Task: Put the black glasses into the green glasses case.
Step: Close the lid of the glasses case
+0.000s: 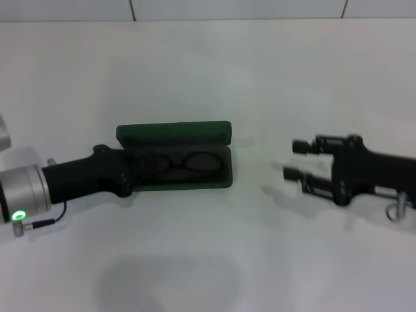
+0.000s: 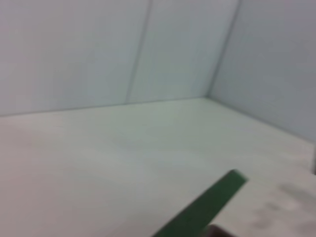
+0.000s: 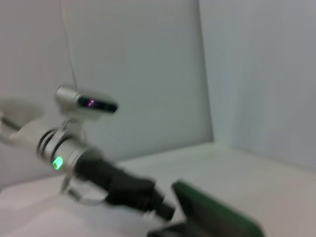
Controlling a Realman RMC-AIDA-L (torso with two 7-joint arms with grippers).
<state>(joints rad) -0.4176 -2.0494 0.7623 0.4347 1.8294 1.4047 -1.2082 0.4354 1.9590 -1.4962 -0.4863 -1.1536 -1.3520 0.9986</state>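
Note:
The green glasses case [image 1: 195, 182] lies open in the middle of the white table, its lid [image 1: 174, 132] raised at the back. The black glasses [image 1: 188, 161] lie inside it, lenses showing against the dark lining. My left gripper [image 1: 133, 170] is at the case's left end, over or just inside it. My right gripper [image 1: 290, 159] is open and empty, away to the right of the case. A green edge of the case shows in the left wrist view [image 2: 207, 207] and in the right wrist view [image 3: 217, 212].
The white table [image 1: 208, 260] spreads around the case, with white walls behind [image 1: 234, 8]. The right wrist view shows my left arm [image 3: 113, 180] reaching to the case and the left wrist camera [image 3: 86, 102] on top of it.

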